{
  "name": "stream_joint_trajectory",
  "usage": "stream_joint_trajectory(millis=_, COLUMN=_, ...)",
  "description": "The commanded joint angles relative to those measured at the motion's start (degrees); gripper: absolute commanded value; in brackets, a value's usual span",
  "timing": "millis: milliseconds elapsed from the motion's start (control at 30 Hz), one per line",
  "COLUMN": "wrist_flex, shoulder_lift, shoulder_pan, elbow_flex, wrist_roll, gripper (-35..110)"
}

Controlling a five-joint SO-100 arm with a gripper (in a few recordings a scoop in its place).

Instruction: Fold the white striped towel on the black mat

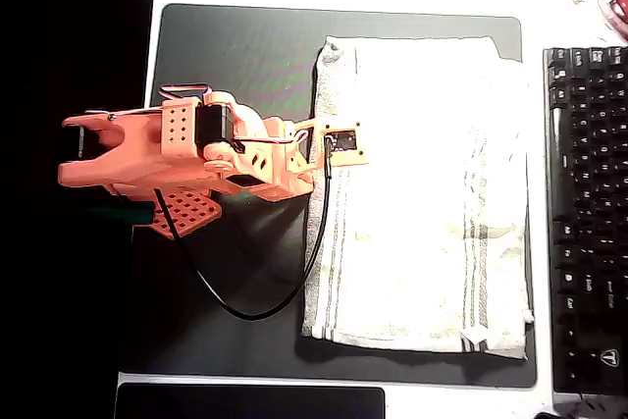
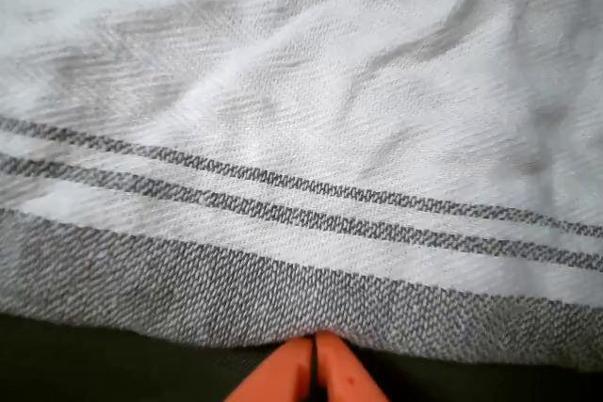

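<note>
white striped towel: laid flat on the black mat. gripper: orange tips seen pressed together at the towel's grey hem; nothing visibly clamped.

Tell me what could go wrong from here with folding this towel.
1. In the wrist view the gripper tips sit together right at the white striped towel hem, seemingly holding no cloth, so a lift may come up empty.
2. The black cable loops over the black mat beside the towel edge and could snag the fold.
3. The keyboard borders the far side, so dragged cloth might land on it.
</note>
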Motion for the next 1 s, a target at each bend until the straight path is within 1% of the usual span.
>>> stream_joint_trajectory(millis=0, wrist_flex=0.97, shoulder_lift=1.32, shoulder_pan=-0.44, elbow_flex=1.32, wrist_roll=2.81, gripper=0)
stream_joint_trajectory(millis=633, wrist_flex=0.97, shoulder_lift=1.32, shoulder_pan=-0.26, elbow_flex=1.32, wrist_roll=2.72, gripper=0)
stream_joint_trajectory(millis=967, wrist_flex=0.97, shoulder_lift=1.32, shoulder_pan=0.18, elbow_flex=1.23, wrist_roll=-0.88, gripper=0)
